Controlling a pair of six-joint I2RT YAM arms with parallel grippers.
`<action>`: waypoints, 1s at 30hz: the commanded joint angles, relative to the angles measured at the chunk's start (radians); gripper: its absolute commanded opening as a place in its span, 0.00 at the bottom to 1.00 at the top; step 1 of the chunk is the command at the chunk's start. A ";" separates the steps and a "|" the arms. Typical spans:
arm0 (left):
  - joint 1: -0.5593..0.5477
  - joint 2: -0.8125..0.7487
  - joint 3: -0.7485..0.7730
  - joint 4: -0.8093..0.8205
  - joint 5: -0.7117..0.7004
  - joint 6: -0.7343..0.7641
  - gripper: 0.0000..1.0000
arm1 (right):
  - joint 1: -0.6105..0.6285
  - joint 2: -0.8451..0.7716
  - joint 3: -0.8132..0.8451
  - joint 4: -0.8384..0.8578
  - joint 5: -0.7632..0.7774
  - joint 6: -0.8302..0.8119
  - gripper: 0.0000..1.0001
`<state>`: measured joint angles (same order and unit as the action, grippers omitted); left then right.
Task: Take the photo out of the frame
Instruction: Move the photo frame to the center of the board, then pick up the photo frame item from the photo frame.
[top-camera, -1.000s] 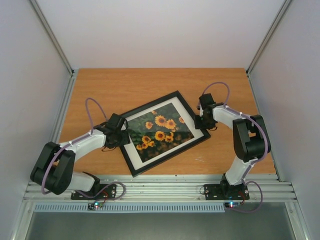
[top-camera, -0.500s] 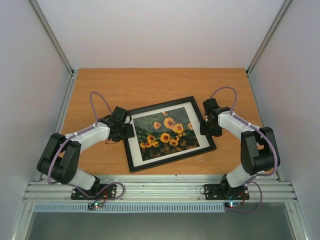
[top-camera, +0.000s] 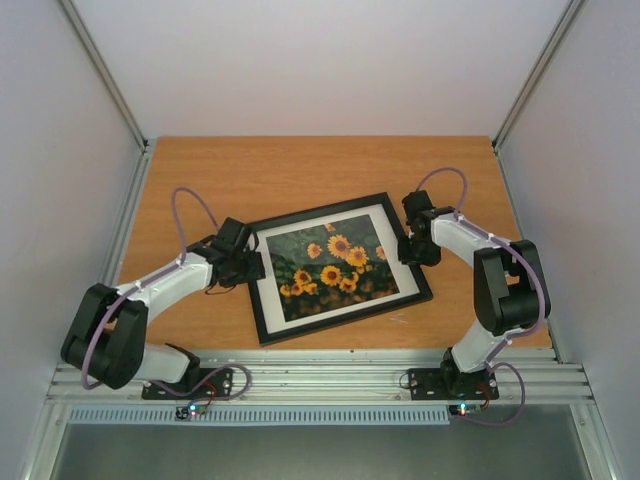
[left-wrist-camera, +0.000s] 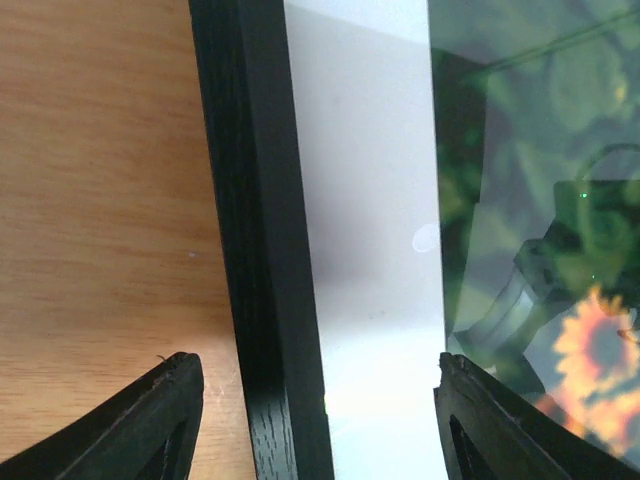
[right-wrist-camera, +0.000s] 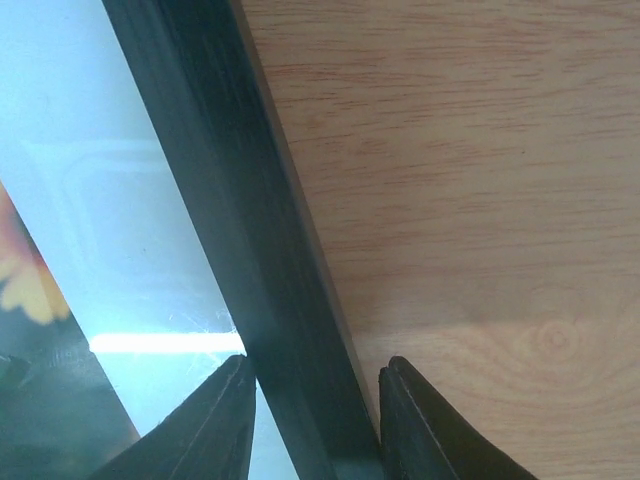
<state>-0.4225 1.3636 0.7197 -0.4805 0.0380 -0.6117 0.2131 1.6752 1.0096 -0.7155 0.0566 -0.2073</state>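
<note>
Frame (top-camera: 345, 317) lies flat, picture side up, mid-surface, skewed a bit so its right end sits higher in the top view. Photo (top-camera: 335, 265) is inside it under glass w/ a white mat (left-wrist-camera: 365, 200) all round; sunflowers on dark green.

The wood surface (top-camera: 300, 170) shows bare along the top of that view.

Left tool (left-wrist-camera: 315, 375) is at the frame's left side. In its own cam the jaws stand wide apart: one finger (left-wrist-camera: 150, 420) at lower left over bare wood, the other at lower right over the photo. The black rail and mat strip run btwn them. It holds nothing.

Right tool (right-wrist-camera: 317, 365) is at the upper right of the frame, on the right-hand rail. In its cam the jaws are drawn in narrow, one finger (right-wrist-camera: 215, 425) over the glass side, the other over the wood side. The black rail is in the gap but the jaws have not closed on it yet.
</note>
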 joint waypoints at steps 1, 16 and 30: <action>-0.004 0.023 -0.022 0.016 0.017 0.015 0.64 | -0.004 0.029 0.021 0.032 0.011 -0.015 0.33; -0.004 0.099 -0.027 0.045 0.022 0.023 0.49 | -0.004 0.082 0.043 0.047 0.037 -0.036 0.33; -0.004 0.153 0.019 0.041 0.023 0.051 0.33 | -0.005 0.096 0.048 0.064 0.047 -0.050 0.18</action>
<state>-0.4225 1.4776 0.7109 -0.4675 0.0544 -0.5816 0.2134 1.7340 1.0615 -0.7494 0.0715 -0.2958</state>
